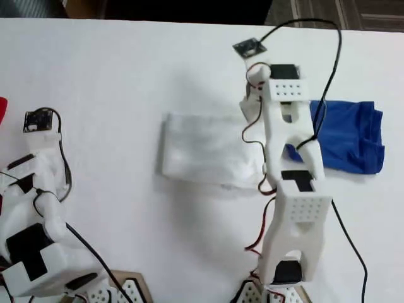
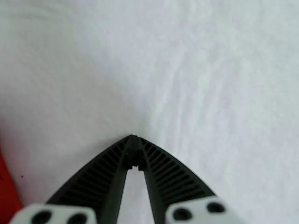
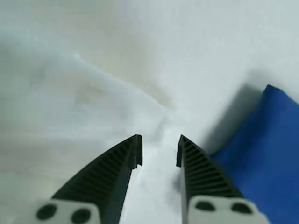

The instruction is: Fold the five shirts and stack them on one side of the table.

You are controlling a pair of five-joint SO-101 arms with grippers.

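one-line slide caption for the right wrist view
Open right pincer flanked by the white shirt and the blue shirt.

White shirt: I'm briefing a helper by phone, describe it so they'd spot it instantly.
On the white table, find the right arm stretched over its middle. The white shirt lies folded in a flat rectangle on one side of that arm, the blue shirt on the other. It nearly blends into the table, unlike its blue neighbour.

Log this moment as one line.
left gripper shut, over table | right gripper open, near edge of white shirt | blue shirt lying apart
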